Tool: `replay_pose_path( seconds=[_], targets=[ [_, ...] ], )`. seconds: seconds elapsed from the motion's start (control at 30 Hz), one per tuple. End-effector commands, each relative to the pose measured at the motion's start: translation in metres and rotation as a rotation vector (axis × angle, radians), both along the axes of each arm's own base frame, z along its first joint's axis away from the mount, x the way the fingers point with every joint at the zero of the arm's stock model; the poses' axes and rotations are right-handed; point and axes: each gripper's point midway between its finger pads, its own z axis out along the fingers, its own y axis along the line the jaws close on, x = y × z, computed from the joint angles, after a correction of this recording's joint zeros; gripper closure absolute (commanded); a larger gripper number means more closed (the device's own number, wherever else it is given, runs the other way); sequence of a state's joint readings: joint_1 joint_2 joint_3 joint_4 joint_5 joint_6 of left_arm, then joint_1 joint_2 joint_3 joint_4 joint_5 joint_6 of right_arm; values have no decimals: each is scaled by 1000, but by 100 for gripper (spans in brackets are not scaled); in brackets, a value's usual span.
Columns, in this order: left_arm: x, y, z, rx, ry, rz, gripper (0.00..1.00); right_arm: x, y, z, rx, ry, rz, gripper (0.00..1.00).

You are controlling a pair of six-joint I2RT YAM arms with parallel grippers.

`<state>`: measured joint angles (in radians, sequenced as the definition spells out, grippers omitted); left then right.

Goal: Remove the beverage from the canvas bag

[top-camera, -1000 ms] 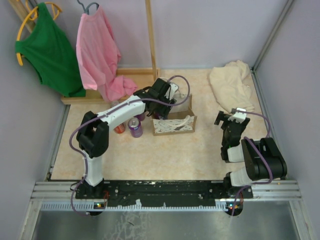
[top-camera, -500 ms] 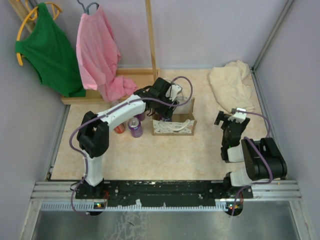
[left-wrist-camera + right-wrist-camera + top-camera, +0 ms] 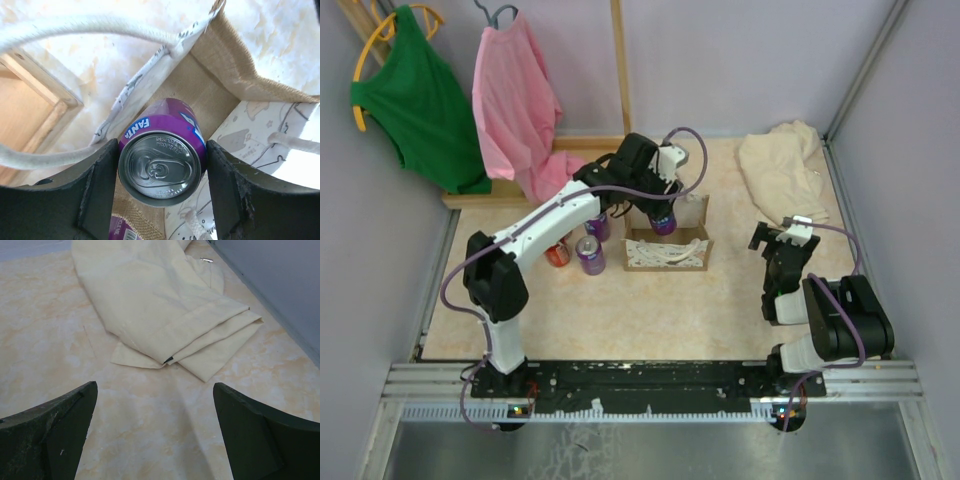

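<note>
The canvas bag (image 3: 667, 249) stands open on the table, beige with a speckled side and white rope handles (image 3: 75, 24). My left gripper (image 3: 661, 213) is shut on a purple Fanta can (image 3: 161, 169), one finger on each side, and holds it upright over the bag's open mouth. The can also shows in the top view (image 3: 662, 222). The bag's burlap inside (image 3: 200, 92) lies below the can. Part of another purple can (image 3: 121, 230) shows at the bottom edge of the left wrist view. My right gripper (image 3: 155, 435) is open and empty over bare table, far right of the bag.
Three cans show left of the bag: purple (image 3: 590, 255), red (image 3: 558, 255), purple (image 3: 598, 226). A plain cream cloth (image 3: 160, 305) lies at the back right. A wooden rack base (image 3: 520, 185) with a pink shirt (image 3: 515, 100) and a green one (image 3: 415, 95) stands back left.
My left gripper has risen from inside the bag with the purple can in it. The bag has straightened up. The right arm has not moved.
</note>
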<state>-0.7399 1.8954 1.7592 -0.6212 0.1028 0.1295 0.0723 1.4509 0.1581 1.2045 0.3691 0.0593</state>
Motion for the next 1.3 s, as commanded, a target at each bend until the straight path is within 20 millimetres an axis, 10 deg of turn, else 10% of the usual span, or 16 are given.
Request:
replay_pose_path(
  seconds=[0.0, 0.4, 0.83, 1.27],
  targets=[
    [4, -7, 81, -118, -153, -25, 100, 5, 0, 14, -8, -51, -8, 1],
    [14, 36, 159, -45, -345, 96, 100, 5, 0, 14, -7, -51, -7, 1],
    [8, 88, 189, 54, -420, 238, 100, 5, 0, 14, -8, -51, -8, 1],
    [13, 229, 174, 65, -362, 562, 100, 5, 0, 14, -8, -51, -7, 1]
  ],
)
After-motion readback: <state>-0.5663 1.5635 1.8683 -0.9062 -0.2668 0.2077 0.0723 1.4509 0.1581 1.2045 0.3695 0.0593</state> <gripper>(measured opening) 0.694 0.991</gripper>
